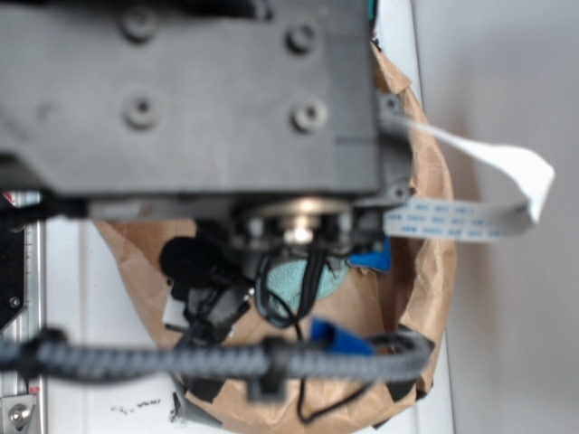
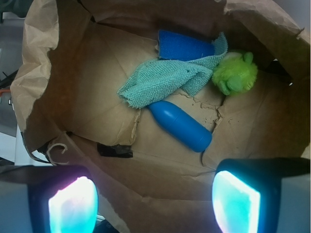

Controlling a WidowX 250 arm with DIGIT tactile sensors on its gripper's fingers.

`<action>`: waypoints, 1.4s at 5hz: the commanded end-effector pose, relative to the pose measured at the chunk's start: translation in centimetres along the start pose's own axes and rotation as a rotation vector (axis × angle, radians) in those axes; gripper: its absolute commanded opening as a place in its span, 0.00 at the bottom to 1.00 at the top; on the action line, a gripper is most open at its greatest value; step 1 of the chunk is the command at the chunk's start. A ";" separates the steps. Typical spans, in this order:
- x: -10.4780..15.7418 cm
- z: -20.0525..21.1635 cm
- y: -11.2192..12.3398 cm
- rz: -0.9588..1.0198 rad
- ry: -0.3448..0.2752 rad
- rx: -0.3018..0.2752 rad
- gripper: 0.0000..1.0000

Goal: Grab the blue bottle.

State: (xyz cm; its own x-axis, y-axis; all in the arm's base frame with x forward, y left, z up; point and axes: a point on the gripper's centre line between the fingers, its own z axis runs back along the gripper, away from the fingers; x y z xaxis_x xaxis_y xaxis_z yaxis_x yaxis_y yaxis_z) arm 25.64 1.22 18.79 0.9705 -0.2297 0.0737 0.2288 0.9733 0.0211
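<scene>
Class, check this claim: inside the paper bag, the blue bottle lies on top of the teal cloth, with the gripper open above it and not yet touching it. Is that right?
Not quite. The blue bottle lies on the paper bag's floor beside the teal cloth, its rounded end just at the cloth's edge, not on top of it. The wrist view shows this. The rest holds: the gripper is open above it, not touching.

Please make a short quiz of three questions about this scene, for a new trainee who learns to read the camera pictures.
1. True or false: the blue bottle stands upright in the paper bag.
2. What touches the bottle's rounded end?
A. the teal cloth
B. the green plush toy
C. the black tape
3. Fill in: the gripper is ____ and holds nothing.

Key
1. False. It lies on its side on the bag's floor.
2. A. The cloth's lower edge meets that end; the cloth also partly covers the blue sponge.
3. Open. Its fingers stay wide apart, above the bottle.
</scene>
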 end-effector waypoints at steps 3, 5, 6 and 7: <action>4.6 -3.1 4.2 -0.358 -0.256 0.117 1.00; 4.2 -3.5 6.8 -0.547 -0.191 0.013 1.00; 2.8 -3.2 6.5 -0.630 -0.135 0.076 1.00; 1.3 -3.6 5.6 -0.810 -0.182 0.191 1.00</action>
State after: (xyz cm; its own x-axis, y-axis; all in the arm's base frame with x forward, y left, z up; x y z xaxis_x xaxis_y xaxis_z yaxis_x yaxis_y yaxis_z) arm 27.82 6.65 13.76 0.4896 -0.8639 0.1185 0.8271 0.5031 0.2505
